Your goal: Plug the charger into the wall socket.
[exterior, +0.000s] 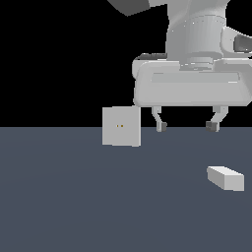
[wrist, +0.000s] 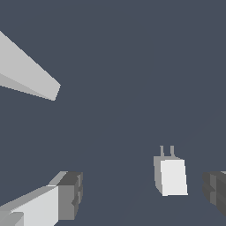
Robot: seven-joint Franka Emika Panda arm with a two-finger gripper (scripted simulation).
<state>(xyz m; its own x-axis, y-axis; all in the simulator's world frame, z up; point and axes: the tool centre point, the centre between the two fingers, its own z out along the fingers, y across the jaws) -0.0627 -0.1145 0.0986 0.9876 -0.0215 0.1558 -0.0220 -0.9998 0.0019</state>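
gripper spread wide, empty — charger lies on floor below, nearer its exterior-right finger; prongs point toward wall socket

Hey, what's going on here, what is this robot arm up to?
A single robot arm's gripper hangs open and empty above a dark floor. The charger, a small white block, lies on the floor below it, untouched; the wrist view shows two prongs on one end. The wall socket, an upright grey plate with two small holes, stands apart toward the exterior view's left. Nothing is plugged in yet.
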